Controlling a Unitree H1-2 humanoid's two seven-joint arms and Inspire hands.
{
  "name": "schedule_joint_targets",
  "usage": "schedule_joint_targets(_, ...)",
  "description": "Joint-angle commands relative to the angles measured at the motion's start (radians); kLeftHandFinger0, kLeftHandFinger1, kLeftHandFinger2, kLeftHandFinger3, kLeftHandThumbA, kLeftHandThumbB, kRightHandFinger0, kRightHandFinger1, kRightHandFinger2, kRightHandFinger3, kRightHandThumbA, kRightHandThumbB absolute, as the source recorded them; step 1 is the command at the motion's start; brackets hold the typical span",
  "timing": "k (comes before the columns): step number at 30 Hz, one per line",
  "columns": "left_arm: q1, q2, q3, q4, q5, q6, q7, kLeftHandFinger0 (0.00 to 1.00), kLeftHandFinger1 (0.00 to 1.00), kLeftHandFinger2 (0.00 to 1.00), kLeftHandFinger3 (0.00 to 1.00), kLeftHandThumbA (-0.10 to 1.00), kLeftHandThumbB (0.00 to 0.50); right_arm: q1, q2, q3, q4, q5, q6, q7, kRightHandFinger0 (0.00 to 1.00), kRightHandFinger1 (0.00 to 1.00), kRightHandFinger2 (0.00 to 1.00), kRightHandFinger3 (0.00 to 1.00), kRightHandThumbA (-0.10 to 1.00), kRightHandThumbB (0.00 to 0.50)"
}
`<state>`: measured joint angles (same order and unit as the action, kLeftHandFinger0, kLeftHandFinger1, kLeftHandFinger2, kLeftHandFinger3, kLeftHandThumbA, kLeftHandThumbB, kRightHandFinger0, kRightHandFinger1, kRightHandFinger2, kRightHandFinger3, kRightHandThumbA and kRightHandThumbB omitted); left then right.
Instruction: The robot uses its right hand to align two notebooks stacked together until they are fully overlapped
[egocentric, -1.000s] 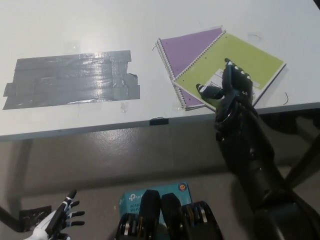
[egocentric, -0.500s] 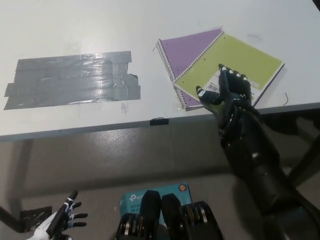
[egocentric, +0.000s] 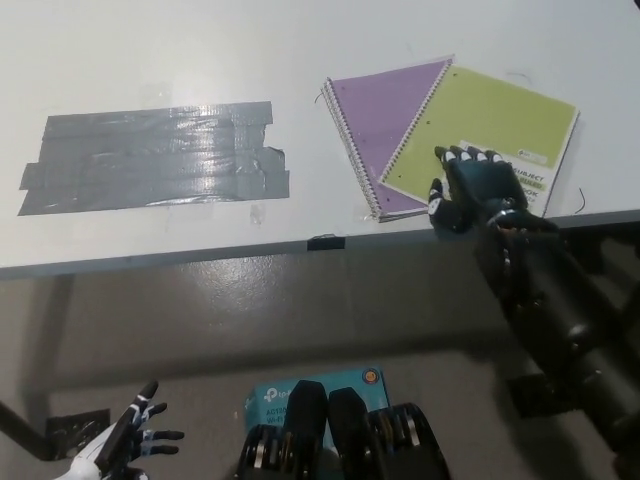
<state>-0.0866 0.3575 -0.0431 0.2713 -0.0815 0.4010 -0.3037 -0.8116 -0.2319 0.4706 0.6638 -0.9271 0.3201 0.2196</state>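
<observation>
Two spiral notebooks lie stacked on the white table (egocentric: 300, 40) near its front edge at the right. The lime-green notebook (egocentric: 480, 125) is on top, turned clockwise off the purple notebook (egocentric: 385, 100), whose left part shows beneath it. My black right hand (egocentric: 470, 188) rests flat, fingers spread, on the green notebook's near edge; its open palm holds nothing. My white left hand (egocentric: 125, 450) hangs open at the lower left, below the table.
A patch of grey tape strips (egocentric: 150, 158) lies on the table's left half. A small black clip (egocentric: 325, 242) sits on the table's front edge. Below the edge, a teal box (egocentric: 275, 395) lies on the floor.
The right hand has slid back toward the table's front edge, and the green notebook has turned under it, its corner swinging away from the edge. The whole picture shifted slightly right.
</observation>
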Motion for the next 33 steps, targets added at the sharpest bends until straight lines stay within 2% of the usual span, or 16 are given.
schedule_joint_targets(1, -0.006, 0.016, -0.002, -0.02, -0.005, -0.029, -0.029, 0.79, 0.78, 0.75, 1.0, 1.0, 0.5, 0.068, -0.055, 0.09, 0.041, 0.016, -0.113, 0.093, 1.0, 1.0, 1.0, 1.0, 1.0, 0.5)
schedule_joint_targets(9, -0.008, 0.019, -0.005, -0.023, 0.005, -0.04, -0.031, 0.78, 0.75, 0.73, 1.0, 1.0, 0.5, 0.059, -0.117, 0.165, 0.061, 0.012, -0.188, 0.069, 1.0, 1.0, 1.0, 1.0, 1.0, 0.5)
schedule_joint_targets(18, -0.015, 0.012, -0.02, -0.006, 0.009, -0.046, -0.039, 0.76, 0.75, 0.75, 1.0, 1.0, 0.5, 0.077, -0.102, 0.229, 0.047, -0.018, -0.221, 0.045, 1.0, 1.0, 1.0, 1.0, 1.0, 0.5)
schedule_joint_targets(21, -0.019, 0.009, -0.023, -0.007, 0.005, -0.046, -0.042, 0.77, 0.75, 0.71, 1.0, 1.0, 0.5, 0.068, -0.085, 0.272, 0.044, -0.037, -0.253, 0.02, 1.0, 1.0, 1.0, 1.0, 1.0, 0.5)
schedule_joint_targets(25, -0.017, 0.008, -0.03, -0.012, 0.009, -0.039, -0.037, 0.77, 0.75, 0.72, 1.0, 1.0, 0.5, 0.051, -0.065, 0.292, 0.039, -0.022, -0.267, 0.027, 1.0, 1.0, 1.0, 1.0, 1.0, 0.5)
schedule_joint_targets(28, -0.018, 0.011, -0.037, -0.012, 0.014, -0.047, -0.037, 0.77, 0.75, 0.74, 1.0, 1.0, 0.5, 0.039, -0.065, 0.301, 0.042, -0.023, -0.283, 0.011, 1.0, 1.0, 1.0, 1.0, 1.0, 0.5)
schedule_joint_targets(29, -0.016, 0.008, -0.036, -0.013, 0.011, -0.042, -0.034, 0.76, 0.73, 0.72, 1.0, 1.0, 0.5, 0.032, -0.071, 0.315, 0.039, -0.034, -0.298, 0.006, 1.0, 1.0, 1.0, 1.0, 1.0, 0.5)
schedule_joint_targets(33, -0.011, 0.012, -0.049, -0.019, 0.022, -0.043, -0.034, 0.77, 0.76, 0.75, 1.0, 1.0, 0.5, 0.01, -0.084, 0.337, 0.051, -0.042, -0.332, -0.032, 1.0, 1.0, 1.0, 1.0, 1.0, 0.5)
